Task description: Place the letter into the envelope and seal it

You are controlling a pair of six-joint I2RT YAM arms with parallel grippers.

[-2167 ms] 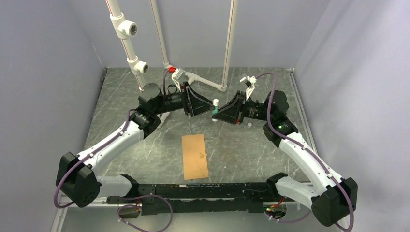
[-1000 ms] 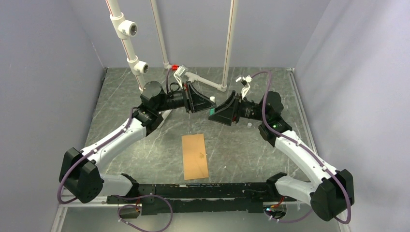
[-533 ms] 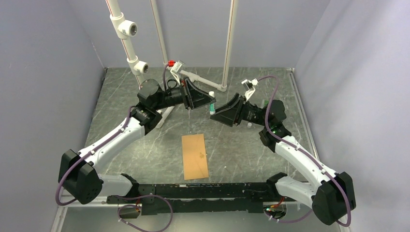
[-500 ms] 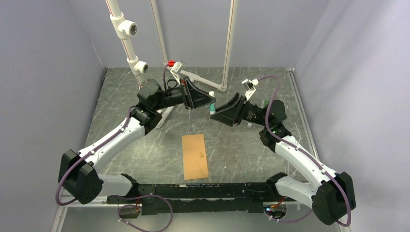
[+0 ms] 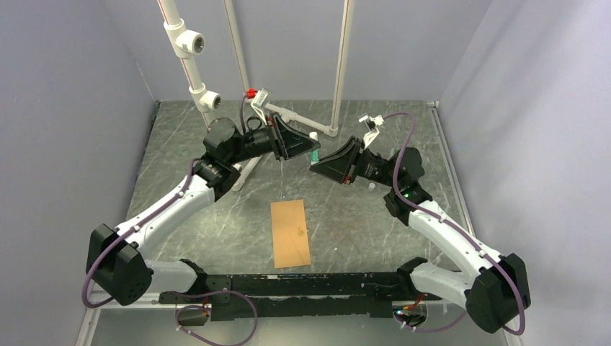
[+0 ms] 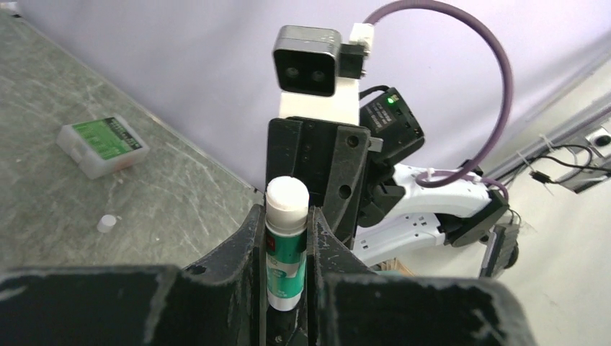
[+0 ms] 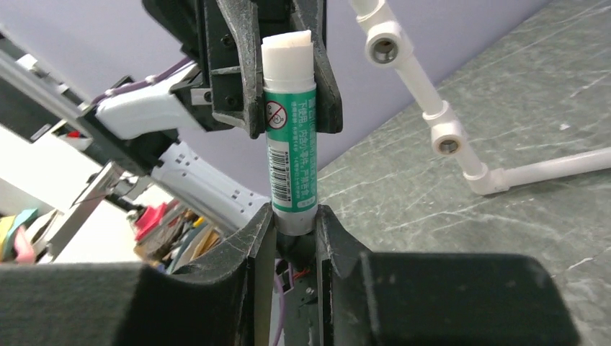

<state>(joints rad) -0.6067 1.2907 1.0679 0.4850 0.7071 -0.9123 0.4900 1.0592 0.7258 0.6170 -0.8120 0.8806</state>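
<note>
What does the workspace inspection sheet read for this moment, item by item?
Surface: grey marbled table.
Job's things: envelope lies flat near the arm bases, with neither end effector at it; letter: nothing seen.
Clutter: green-labelled box and small white round piece on the table.
Grippers: left end effector and right end effector both clamp one glue stick, held in the air between them.
Cables: purple cables run along both arms, away from the envelope.
Surroundings: white pipes at the back, plain walls.

Even, soft overhead light, faint shadows; wrist views sharp centrally, their near black foreground blurred
</note>
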